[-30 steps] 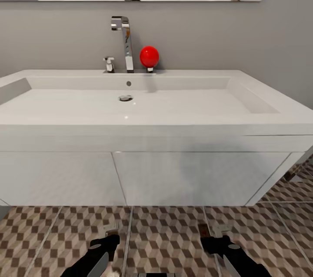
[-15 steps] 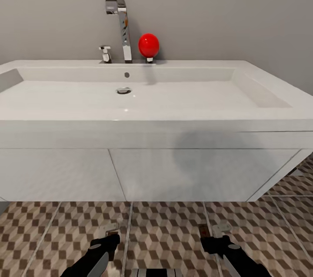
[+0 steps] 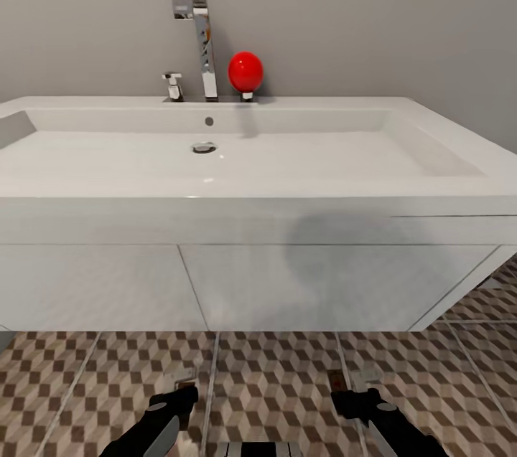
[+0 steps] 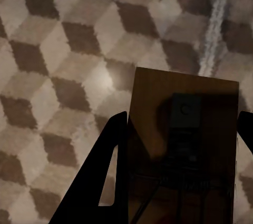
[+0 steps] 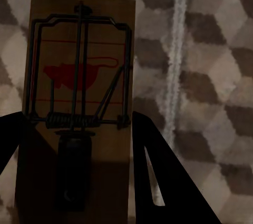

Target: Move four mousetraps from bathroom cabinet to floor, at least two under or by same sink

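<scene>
Left gripper (image 4: 179, 182) and right gripper (image 5: 79, 182) each clamped on a brown wooden mousetrap (image 4: 182, 129) (image 5: 79, 76) — above cube-patterned floor tiles (image 3: 287, 385), white vanity basin (image 3: 258, 177) at twelve o'clock; view tilted slightly since earlier.

No readable text; the mousetrap (image 5: 79, 103) bears a red mouse emblem.

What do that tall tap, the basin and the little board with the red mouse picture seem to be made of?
The tap looks like polished chrome metal: mirror-bright, with sharp reflections. The basin looks like glossy white ceramic or resin; its smooth sheen leaves that open. The little board, a mousetrap between the right gripper's jaws, looks like matt brown wood with dark wire parts.
</scene>
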